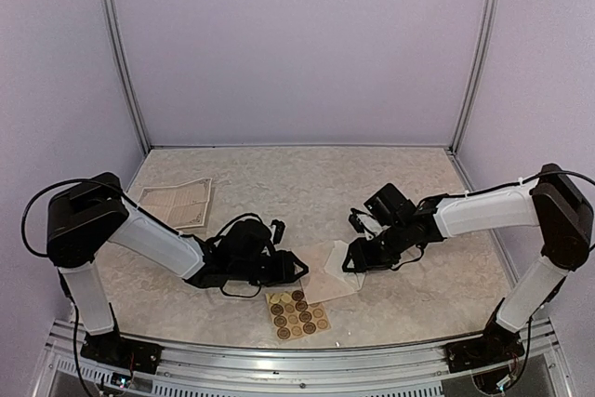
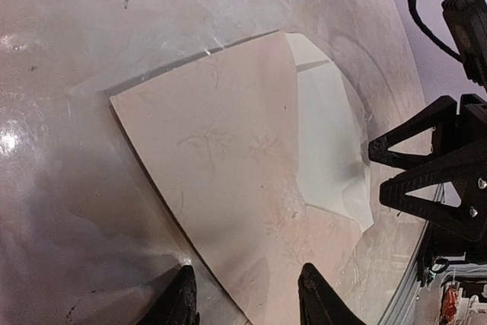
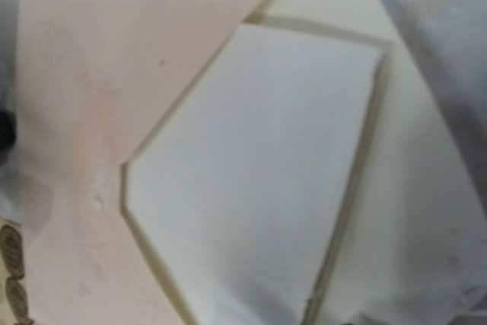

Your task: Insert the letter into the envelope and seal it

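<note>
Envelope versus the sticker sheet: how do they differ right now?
The envelope is plain pale tan; the sticker sheet carries rows of round brown stickers. The envelope shows a whiter part at one end; the sticker sheet is tan throughout. The sticker sheet lies nearer the near edge of the table than the envelope. Both are paper lying flat.

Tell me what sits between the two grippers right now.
The envelope, lying flat with its flap open and the white letter tucked in it, sits between the left gripper and the right gripper. The top external view shows it.
</note>
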`<state>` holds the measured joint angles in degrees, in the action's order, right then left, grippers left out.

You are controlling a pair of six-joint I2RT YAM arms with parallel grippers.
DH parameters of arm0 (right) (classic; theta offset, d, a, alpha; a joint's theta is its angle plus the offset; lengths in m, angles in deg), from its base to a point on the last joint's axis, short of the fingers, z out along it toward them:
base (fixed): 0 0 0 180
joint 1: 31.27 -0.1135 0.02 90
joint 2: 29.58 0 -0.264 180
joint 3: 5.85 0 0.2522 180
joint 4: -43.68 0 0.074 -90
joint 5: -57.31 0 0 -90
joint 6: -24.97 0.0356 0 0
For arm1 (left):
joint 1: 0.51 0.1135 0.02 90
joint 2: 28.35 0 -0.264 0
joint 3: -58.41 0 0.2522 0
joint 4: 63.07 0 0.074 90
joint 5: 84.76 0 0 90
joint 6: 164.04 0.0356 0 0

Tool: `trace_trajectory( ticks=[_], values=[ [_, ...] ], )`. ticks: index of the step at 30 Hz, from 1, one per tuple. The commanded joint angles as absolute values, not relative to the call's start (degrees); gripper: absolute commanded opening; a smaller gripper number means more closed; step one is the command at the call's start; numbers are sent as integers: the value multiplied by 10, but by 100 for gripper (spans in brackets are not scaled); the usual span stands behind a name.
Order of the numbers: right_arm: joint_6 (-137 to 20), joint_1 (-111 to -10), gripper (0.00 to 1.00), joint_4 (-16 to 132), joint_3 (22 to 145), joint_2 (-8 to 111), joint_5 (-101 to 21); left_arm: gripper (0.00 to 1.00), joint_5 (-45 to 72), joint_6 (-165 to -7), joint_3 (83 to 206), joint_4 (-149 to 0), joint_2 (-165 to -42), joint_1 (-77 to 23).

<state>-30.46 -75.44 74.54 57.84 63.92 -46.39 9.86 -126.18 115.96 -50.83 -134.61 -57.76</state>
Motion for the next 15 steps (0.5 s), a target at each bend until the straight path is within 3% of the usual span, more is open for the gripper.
trace_trajectory(
  ticks=[1,15],
  values=[
    [-297,-761,49,760,589,644,-441,41,89,-1253,1178,-532,-1346,-585],
    [-298,-770,45,739,601,688,-449,26,78,-1255,1182,-542,-1367,-587]
  ],
)
